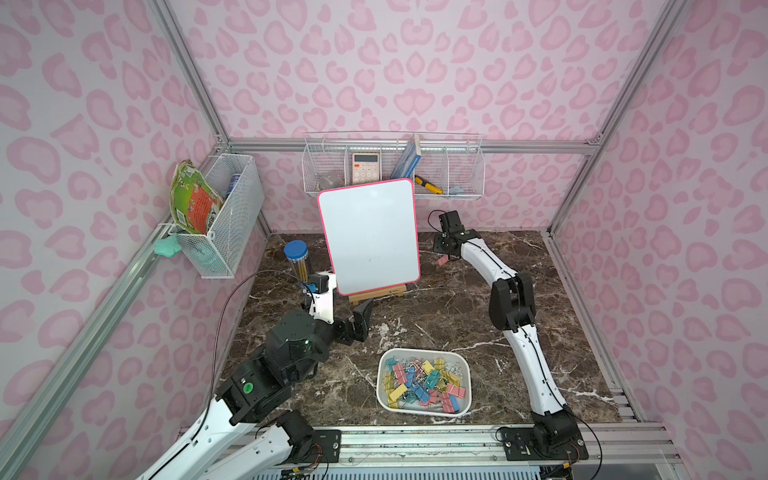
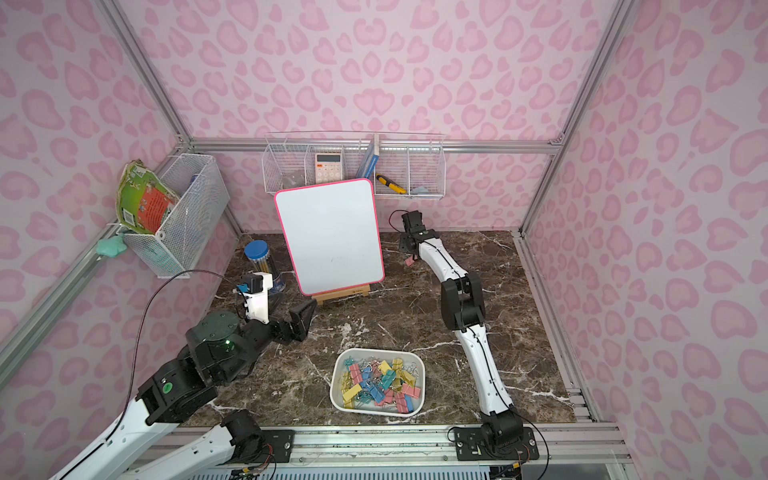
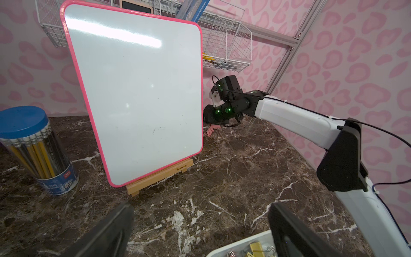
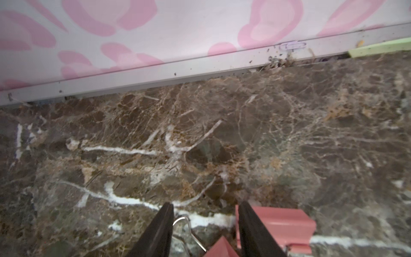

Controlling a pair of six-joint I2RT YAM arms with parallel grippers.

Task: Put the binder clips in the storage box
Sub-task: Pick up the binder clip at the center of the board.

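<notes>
Leaving seemingly only pink binder clips at the unclenched right gripper, pastel clips crowd the shallow white plastic storage box; left gripper released.

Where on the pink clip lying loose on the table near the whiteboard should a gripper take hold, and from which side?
Pinch the pink clip across its folded body, not the thin wire handle, which would probably swivel. Come straight down from above: it lies flat on the table, and the whiteboard stands close on one side. The right gripper is poised at it, open.
</notes>
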